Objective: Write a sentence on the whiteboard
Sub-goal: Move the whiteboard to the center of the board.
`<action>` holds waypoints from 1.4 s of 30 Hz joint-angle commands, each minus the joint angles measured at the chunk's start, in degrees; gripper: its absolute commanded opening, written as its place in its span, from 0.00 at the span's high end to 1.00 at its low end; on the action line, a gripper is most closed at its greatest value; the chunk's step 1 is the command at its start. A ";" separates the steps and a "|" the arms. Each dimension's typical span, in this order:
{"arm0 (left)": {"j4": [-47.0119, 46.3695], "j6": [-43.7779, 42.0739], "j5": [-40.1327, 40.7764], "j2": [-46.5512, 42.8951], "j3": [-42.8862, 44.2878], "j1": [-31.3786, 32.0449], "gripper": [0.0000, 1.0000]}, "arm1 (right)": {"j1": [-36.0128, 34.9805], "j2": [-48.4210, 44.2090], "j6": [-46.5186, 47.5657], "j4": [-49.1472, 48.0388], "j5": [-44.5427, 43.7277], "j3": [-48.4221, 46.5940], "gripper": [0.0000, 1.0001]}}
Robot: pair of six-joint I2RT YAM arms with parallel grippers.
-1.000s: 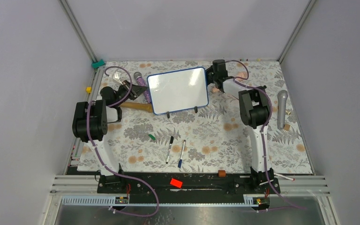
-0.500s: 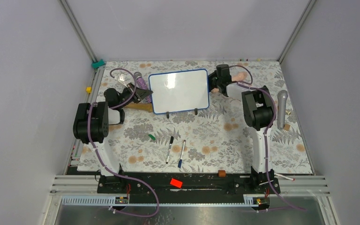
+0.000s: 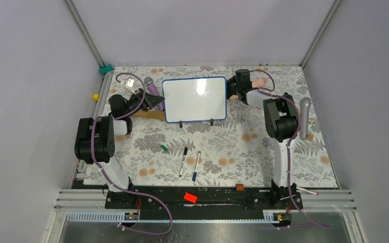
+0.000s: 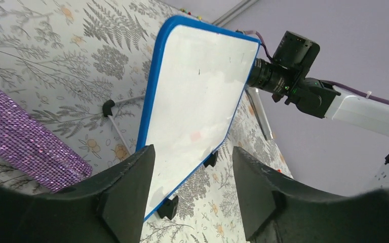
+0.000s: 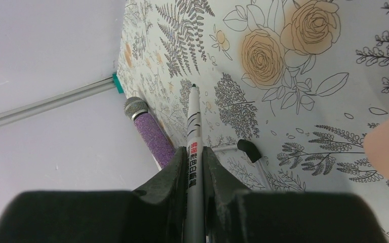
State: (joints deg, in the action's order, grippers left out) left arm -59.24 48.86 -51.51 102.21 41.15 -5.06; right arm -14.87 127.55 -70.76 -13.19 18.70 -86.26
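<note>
The whiteboard (image 3: 195,98) stands on its two black feet at the back middle of the table. Its blue-rimmed white face (image 4: 197,86) is blank, and no sentence shows on it. My left gripper (image 3: 156,103) is at the board's left edge and stands open. In the left wrist view its fingers (image 4: 126,187) straddle the board's near lower corner without pinching it. My right gripper (image 3: 230,92) is at the board's right edge, shut on a white marker (image 5: 192,126). The marker's tip points out past the jaws, behind the board.
Two markers (image 3: 183,160) (image 3: 196,165) and a green cap (image 3: 164,148) lie in front of the board. A purple microphone (image 3: 152,86) and a wooden handle (image 3: 147,115) sit by the left gripper. A grey microphone (image 3: 304,117) lies at the right and a pink object (image 3: 257,82) behind the right gripper.
The board has turned from tilted to square with the table. My left gripper has opened and let go of the board's left edge. My right gripper shifted slightly, still holding the marker.
</note>
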 commanded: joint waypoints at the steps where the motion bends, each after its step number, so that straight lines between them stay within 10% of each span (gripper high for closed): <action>1: -1.65 -3.09 1.94 -2.02 0.54 -2.32 0.38 | 0.28 -2.86 1.15 -0.82 1.09 -2.63 1.00; 15: 10.48 -7.67 0.86 5.39 10.77 1.40 0.20 | 0.26 -1.96 1.38 1.10 0.98 -5.24 1.00; 42: 17.77 -13.30 4.02 -2.77 2.61 8.62 0.33 | 1.47 -5.72 1.83 -1.58 1.98 3.23 1.00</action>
State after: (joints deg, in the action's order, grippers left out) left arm -40.25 37.43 -48.18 102.76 44.91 2.46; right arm -14.13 126.80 -69.87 -12.53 19.33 -84.40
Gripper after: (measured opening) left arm 0.672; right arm 0.172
